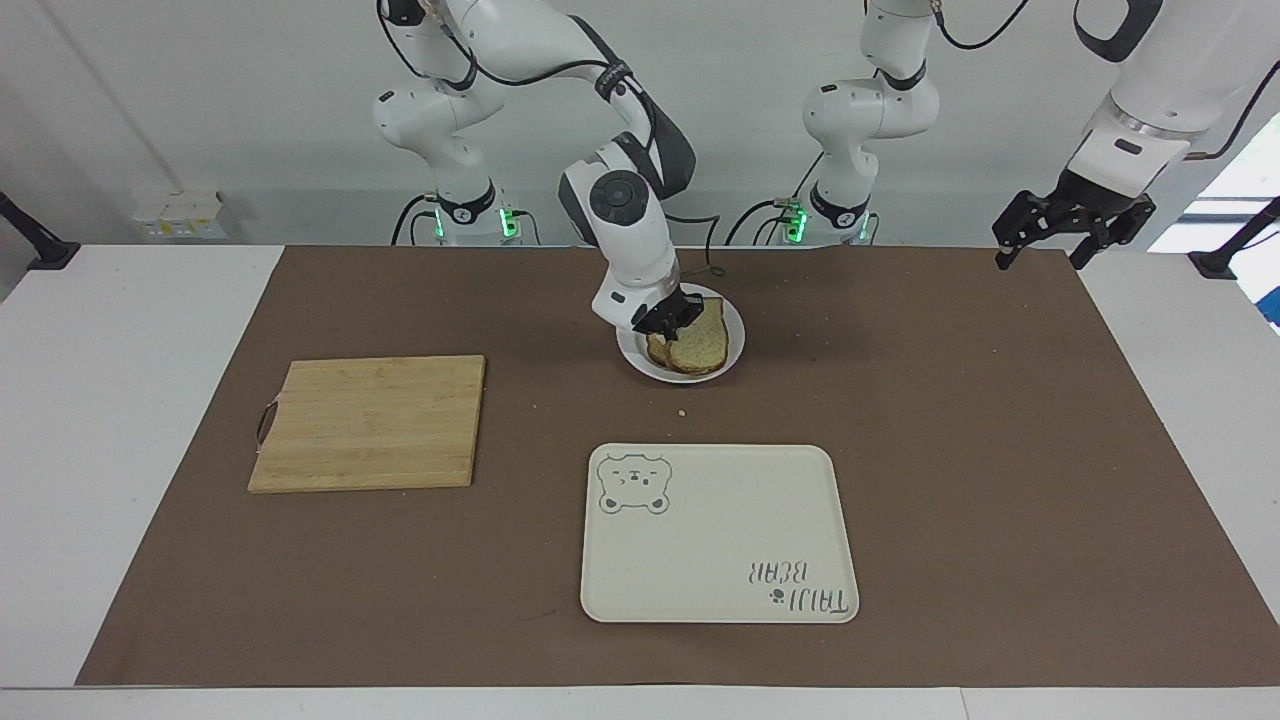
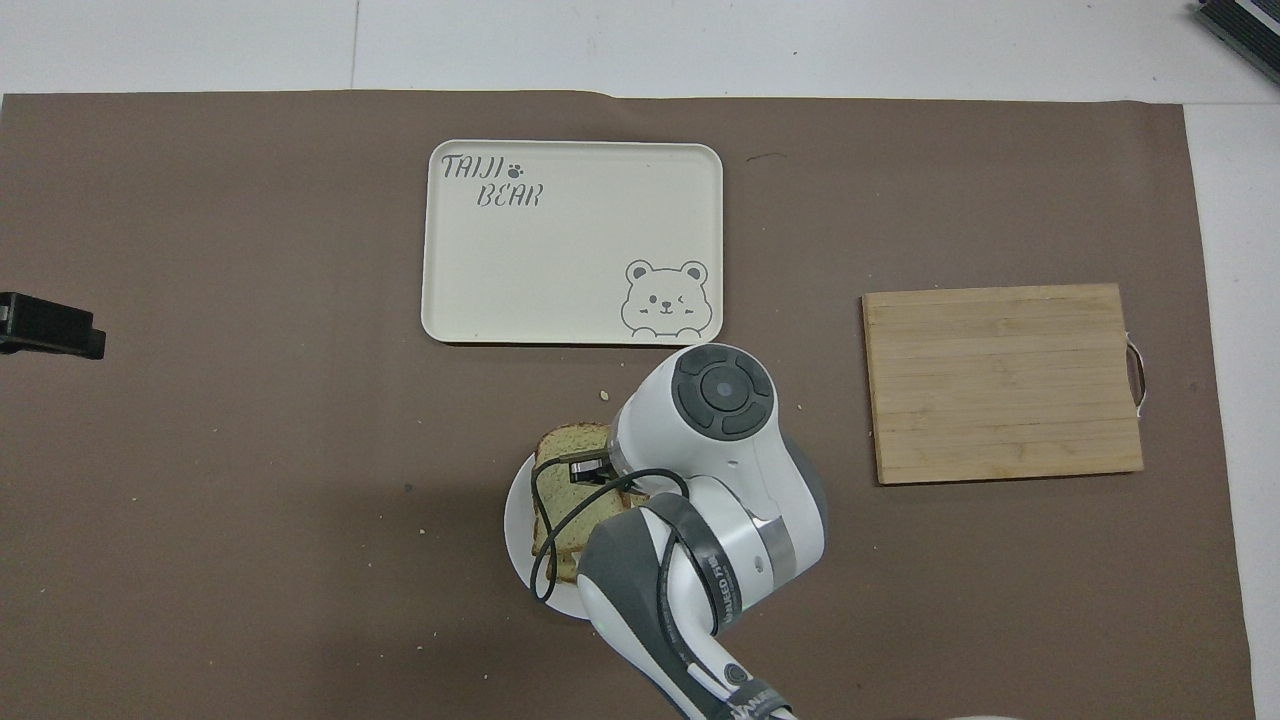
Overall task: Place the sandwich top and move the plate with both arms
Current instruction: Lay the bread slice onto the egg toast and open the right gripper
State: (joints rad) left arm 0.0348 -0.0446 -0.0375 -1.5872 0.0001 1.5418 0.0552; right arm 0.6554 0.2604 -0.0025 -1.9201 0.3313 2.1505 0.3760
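The sandwich top (image 1: pixel 702 343), a plain speckled bread slice, is held tilted over the small white plate (image 1: pixel 736 338), covering most of the lower slice (image 1: pixel 656 350); the egg is hidden. My right gripper (image 1: pixel 668 316) is shut on the slice's edge toward the right arm's end of the table. In the overhead view the sandwich top (image 2: pixel 563 444) and the plate (image 2: pixel 514 522) show partly under the right gripper (image 2: pixel 588 470) and its arm. My left gripper (image 1: pixel 1038 258) is open and empty, and waits high over the mat at the left arm's end; it also shows in the overhead view (image 2: pixel 50 326).
A cream rectangular tray (image 1: pixel 718 533) with a bear drawing lies farther from the robots than the plate. A wooden cutting board (image 1: pixel 368 422) lies toward the right arm's end. A few crumbs (image 1: pixel 681 412) lie on the brown mat between plate and tray.
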